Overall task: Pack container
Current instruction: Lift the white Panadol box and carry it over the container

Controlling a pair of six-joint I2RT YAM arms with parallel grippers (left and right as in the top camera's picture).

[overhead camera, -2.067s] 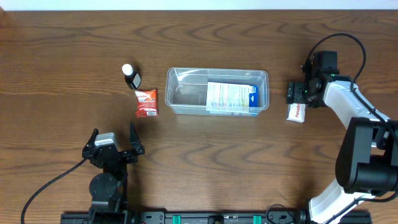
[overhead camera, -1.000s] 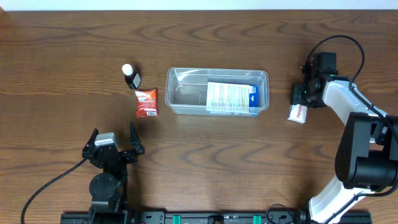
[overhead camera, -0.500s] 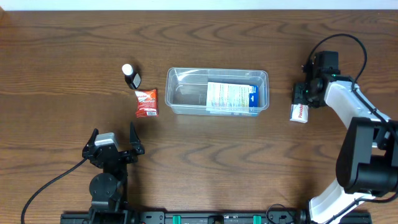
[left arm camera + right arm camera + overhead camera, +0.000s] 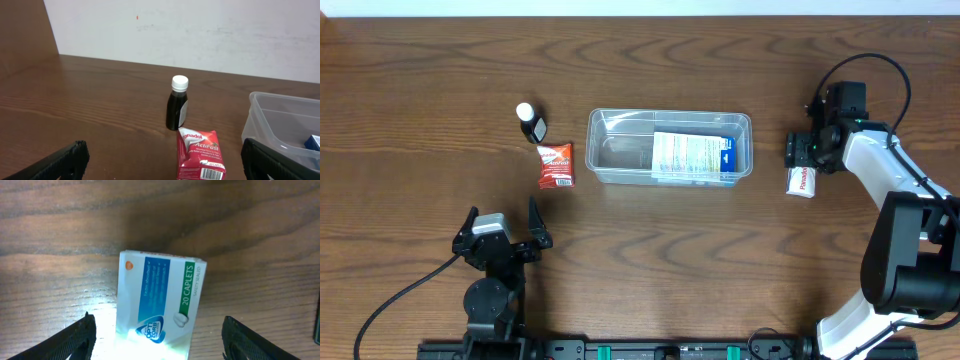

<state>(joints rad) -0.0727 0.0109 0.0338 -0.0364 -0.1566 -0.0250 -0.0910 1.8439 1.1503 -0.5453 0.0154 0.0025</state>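
**Q:** overhead first, where's your tub?

**A:** Your clear rectangular plastic container (image 4: 620, 160) sits mid-table, with a white-and-blue box (image 4: 690, 157) inside. Left wrist: your left gripper (image 4: 167, 165) gapes wide, facing a dark white-capped bottle (image 4: 177, 105) and a red packet (image 4: 200, 155). Right wrist: your right gripper (image 4: 157, 340) is spread wide around a white caplet box (image 4: 160, 300), not touching it

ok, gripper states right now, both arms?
Left gripper: open, empty.
Right gripper: open, fingers either side of the caplet box, not gripping it.
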